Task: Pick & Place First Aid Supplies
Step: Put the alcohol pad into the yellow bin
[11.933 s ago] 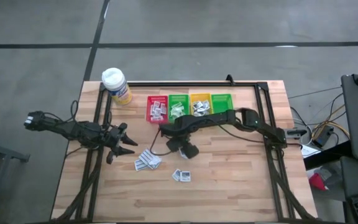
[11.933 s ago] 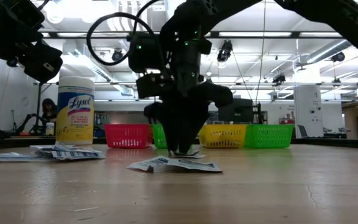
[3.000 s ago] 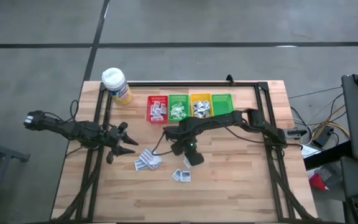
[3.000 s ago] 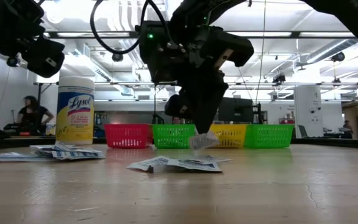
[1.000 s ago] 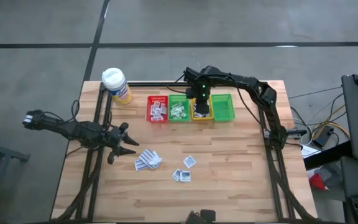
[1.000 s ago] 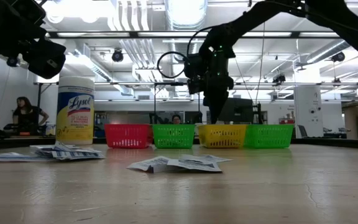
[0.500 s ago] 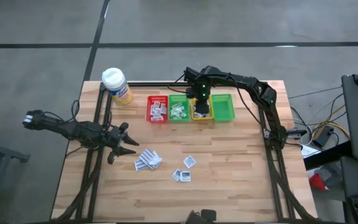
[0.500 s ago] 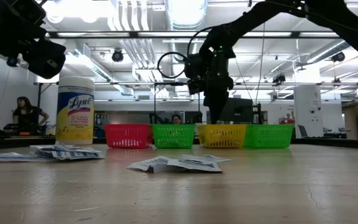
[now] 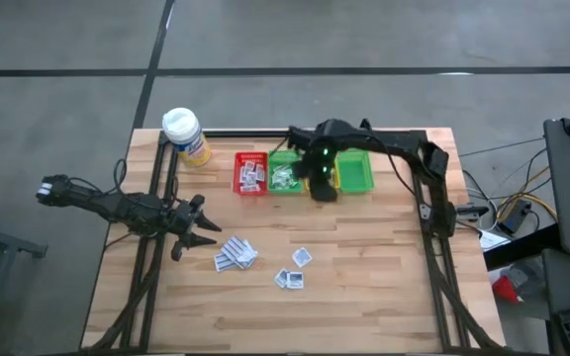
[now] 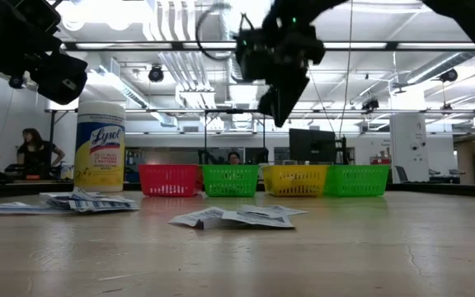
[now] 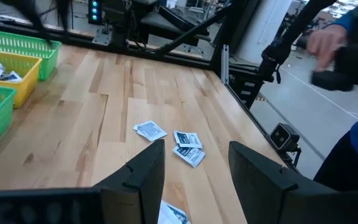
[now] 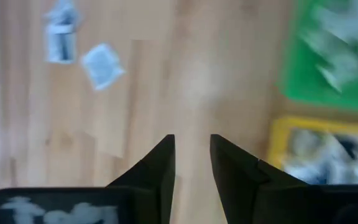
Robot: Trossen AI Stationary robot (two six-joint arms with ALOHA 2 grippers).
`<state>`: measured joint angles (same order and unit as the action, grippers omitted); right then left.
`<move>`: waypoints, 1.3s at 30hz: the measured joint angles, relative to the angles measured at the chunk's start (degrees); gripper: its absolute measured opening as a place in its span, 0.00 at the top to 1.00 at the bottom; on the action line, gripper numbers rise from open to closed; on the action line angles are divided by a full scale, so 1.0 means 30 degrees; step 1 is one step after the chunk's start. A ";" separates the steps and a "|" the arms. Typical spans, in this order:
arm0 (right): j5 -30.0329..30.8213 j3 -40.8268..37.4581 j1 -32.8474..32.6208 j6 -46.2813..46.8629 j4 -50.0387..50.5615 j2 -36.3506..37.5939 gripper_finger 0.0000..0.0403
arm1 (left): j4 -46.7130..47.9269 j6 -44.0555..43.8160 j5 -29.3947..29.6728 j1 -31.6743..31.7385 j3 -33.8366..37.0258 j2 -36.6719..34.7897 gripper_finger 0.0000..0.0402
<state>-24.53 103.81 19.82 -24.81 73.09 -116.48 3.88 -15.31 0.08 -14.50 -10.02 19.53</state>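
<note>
While the right tool hangs empty and parted by the bins, sachets lie flat, skewed.

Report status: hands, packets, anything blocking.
Right hand open, empty, above the bins' front edge. Left hand open, parked beside the packets. Loose packets on the table. Nothing blocking.

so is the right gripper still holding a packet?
No. The right gripper shows empty space between its parted fingers, with only bare table beyond.
</note>
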 joint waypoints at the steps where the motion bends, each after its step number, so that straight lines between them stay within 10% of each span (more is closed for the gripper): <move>1: -0.0007 0.0000 -0.0607 -0.0283 0.0005 0.0058 0.77 | -0.0007 0.0007 0.0000 0.0007 0.0000 0.0045 0.57; 11: 0.0329 -0.0063 -0.5032 -0.0238 -0.1616 -0.0082 0.79 | 0.0008 0.0051 0.0000 0.0000 0.0000 0.0561 0.57; 39: 0.3888 -0.1166 -0.7475 -0.0095 -0.4567 -0.2668 0.62 | 0.0000 0.0044 -0.0008 0.0000 0.0000 0.0706 0.57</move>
<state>-12.86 100.31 -2.60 -25.10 59.38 -124.49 3.88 -15.18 0.05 -14.50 -10.02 21.65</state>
